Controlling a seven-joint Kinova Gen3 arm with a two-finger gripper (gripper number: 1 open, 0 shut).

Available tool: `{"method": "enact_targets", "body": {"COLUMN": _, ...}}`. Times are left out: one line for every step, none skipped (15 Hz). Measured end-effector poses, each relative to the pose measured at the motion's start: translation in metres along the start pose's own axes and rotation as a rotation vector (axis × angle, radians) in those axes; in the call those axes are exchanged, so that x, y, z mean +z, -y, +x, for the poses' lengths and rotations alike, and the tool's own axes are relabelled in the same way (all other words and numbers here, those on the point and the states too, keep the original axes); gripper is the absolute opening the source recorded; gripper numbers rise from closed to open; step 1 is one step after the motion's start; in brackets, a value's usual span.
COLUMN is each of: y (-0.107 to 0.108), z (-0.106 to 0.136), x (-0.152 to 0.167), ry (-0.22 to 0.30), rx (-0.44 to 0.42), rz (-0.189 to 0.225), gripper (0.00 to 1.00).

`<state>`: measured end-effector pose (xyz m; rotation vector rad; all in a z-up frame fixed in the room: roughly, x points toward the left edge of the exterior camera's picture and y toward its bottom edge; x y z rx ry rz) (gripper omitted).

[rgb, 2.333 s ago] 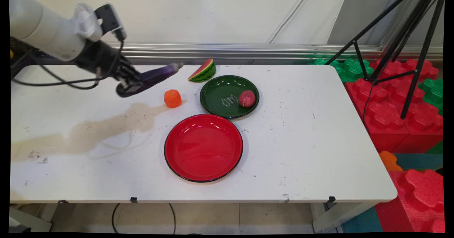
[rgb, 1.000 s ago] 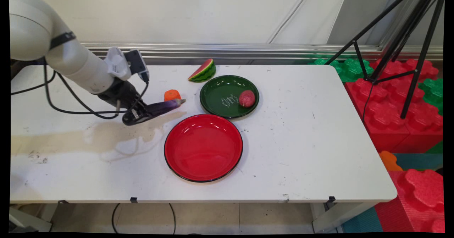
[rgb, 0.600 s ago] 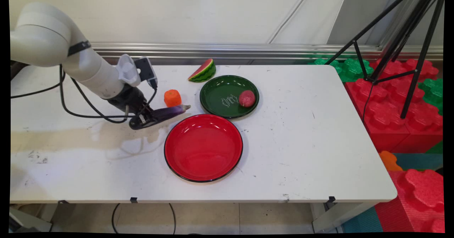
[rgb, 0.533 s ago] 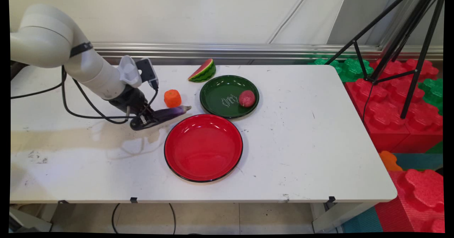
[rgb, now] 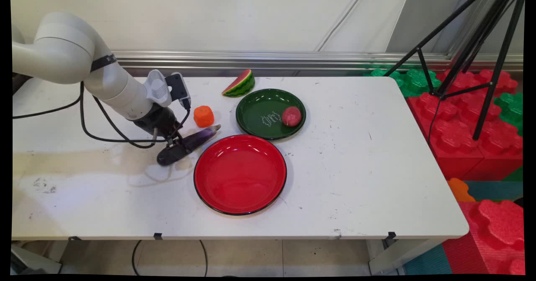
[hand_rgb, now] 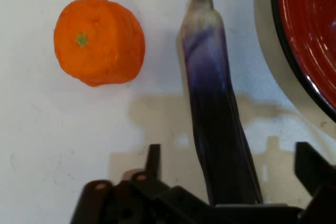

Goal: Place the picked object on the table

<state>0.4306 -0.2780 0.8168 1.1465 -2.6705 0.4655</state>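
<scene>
A purple eggplant (rgb: 197,137) lies on the white table (rgb: 356,168), just left of the red plate (rgb: 240,174), its green tip pointing past the orange fruit (rgb: 204,116), toward the green plate. My gripper (rgb: 171,143) sits low over the eggplant's thick end and is open. In the hand view the eggplant (hand_rgb: 210,77) runs up between the two fingers (hand_rgb: 153,157) with a gap on each side. There the orange fruit (hand_rgb: 100,40) lies to its left and the red plate's rim (hand_rgb: 294,72) to its right.
A green plate (rgb: 259,109) behind the red one holds a pink-red round fruit (rgb: 291,116). A watermelon slice (rgb: 239,83) lies near the table's far edge. A black tripod (rgb: 473,59) and red and green foam blocks (rgb: 469,138) stand off the right side.
The arm carried the eggplant from the far left toward the red plate and lowered it. The eggplant's thick end has dropped onto the table, and the fingers now stand apart from it.
</scene>
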Motion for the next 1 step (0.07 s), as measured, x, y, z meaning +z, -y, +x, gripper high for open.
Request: {"method": "enact_targets", "body": {"y": 0.0010, "z": 0.0000, "x": -0.0005, "ry": -0.003, "rx": 0.011, "rz": 0.003, "gripper": 1.00}}
